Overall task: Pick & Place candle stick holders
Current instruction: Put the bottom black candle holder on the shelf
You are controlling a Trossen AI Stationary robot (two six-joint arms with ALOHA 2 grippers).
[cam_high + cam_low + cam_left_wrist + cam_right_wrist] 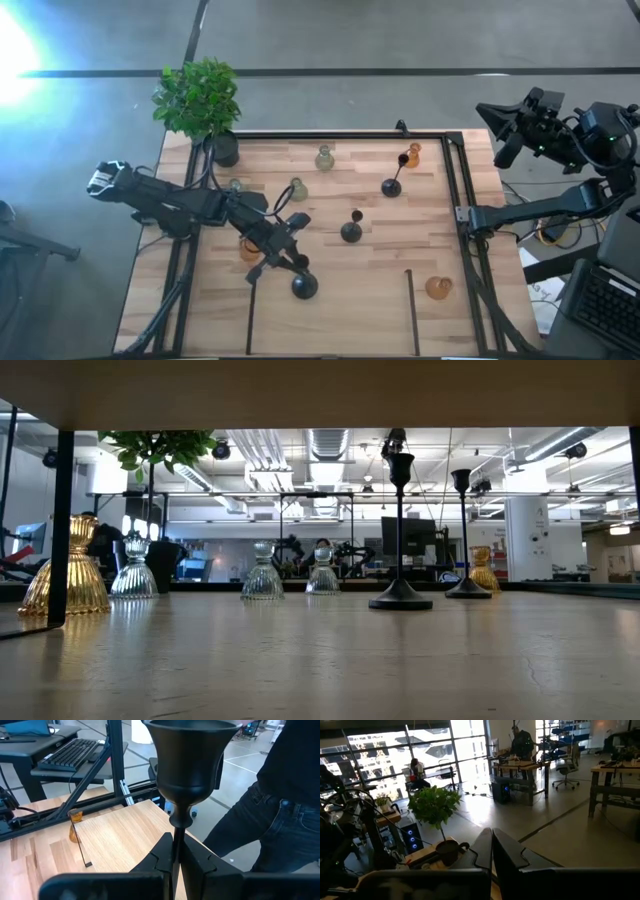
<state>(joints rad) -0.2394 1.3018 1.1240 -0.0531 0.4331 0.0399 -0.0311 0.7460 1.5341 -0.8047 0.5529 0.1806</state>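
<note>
Left gripper [285,250]: lower centre-left of the high view, over the wooden table [380,300]; fingers [197,862] clamped narrow on the thin stem of a tall black candle stick holder [187,775], just under its cup, as seen in the left wrist view.
Held holder, base: round black foot [304,287] low in the high view, just below the gripper; whether touching the tabletop cannot be told.
Right gripper [491,852]: jaws pressed together, nothing between them; arm parked off the table at the upper right of the high view [530,120], well apart from every holder.
Black holders on the table: one at centre [351,231], one toward upper right [392,186]; both upright in the low view, right of centre [400,530] [463,535].
Amber holders: one at upper right near the far edge [412,155], one at lower right [438,288], one partly hidden beneath the left arm [249,250]; large amber base at far left of the low view [66,575].
Pale green-grey holders: one at upper centre [324,158], one left of centre [297,189], one beside the arm [235,186].
Potted plant [198,100]: upper left corner of the table, black pot [226,150].
Person [285,805]: dark trousers at right of the left wrist view, beyond the table edge.
Keyboard [72,752]: on a side desk, upper left of the left wrist view.
</note>
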